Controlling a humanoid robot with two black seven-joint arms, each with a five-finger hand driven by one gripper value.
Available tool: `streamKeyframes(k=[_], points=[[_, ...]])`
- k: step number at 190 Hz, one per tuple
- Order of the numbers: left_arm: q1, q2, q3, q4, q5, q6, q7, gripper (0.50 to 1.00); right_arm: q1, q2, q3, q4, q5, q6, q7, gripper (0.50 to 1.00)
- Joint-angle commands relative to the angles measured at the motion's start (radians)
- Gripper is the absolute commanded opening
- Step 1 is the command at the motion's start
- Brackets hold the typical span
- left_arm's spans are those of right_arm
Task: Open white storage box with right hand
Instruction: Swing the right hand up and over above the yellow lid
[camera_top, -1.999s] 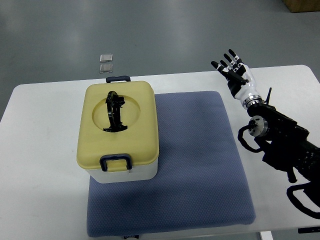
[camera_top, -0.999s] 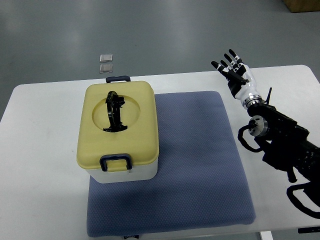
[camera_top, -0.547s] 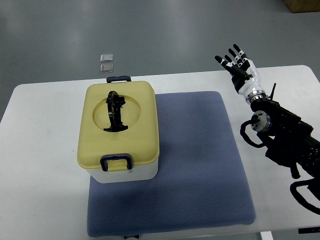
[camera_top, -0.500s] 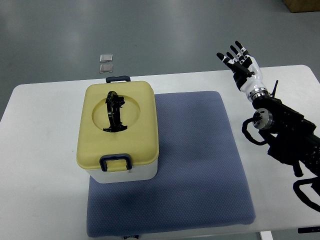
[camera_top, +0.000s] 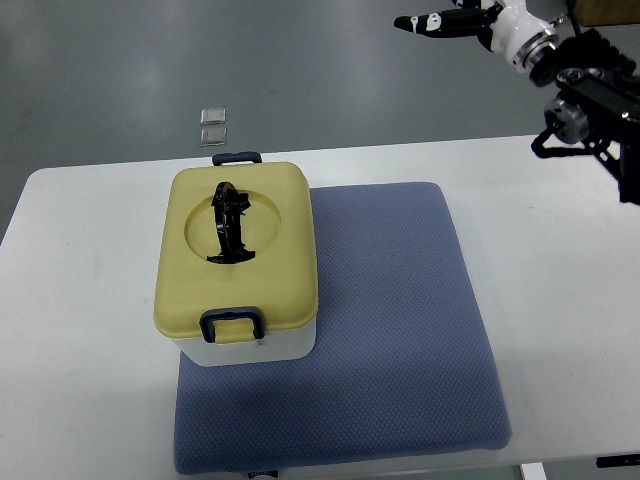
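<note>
White storage box, yellow lid seemingly latched closed.

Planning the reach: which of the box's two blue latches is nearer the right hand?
The far blue latch, at the box's back edge toward the right hand; the other latch faces the robot.
</note>
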Motion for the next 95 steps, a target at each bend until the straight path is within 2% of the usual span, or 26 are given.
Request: streamKeyframes(k=[1, 43, 54, 68, 95], points=[[0.0, 0.0, 0.0, -0.001, 0.0, 0.0, 0.0, 1.0, 0.083, -0.037, -0.047, 0.076, -0.217, 0.021, 0.005, 0.956], [0.0, 0.0, 0.0, -0.001, 0.0, 0.0, 0.0, 1.0, 0.246, -0.081, -0.069, 0.276, -0.71, 0.052, 0.048, 0.956], [0.0, 0.0, 0.0, -0.001, 0.0, 0.0, 0.0, 1.0, 0.283, -0.084, -0.09, 0.325, -0.826, 0.052, 0.089, 0.956], [0.0, 0.0, 0.0, 0.001, 0.0, 0.0, 0.0, 1.0, 0.318, -0.089, -0.121, 0.381, -0.923, 0.044, 0.129, 0.956], [0.0, 0.0, 0.0, 0.001, 0.0, 0.0, 0.0, 1.0, 0.373, -0.086, -0.161, 0.515, -1.02, 0.038, 0.129, 0.956]])
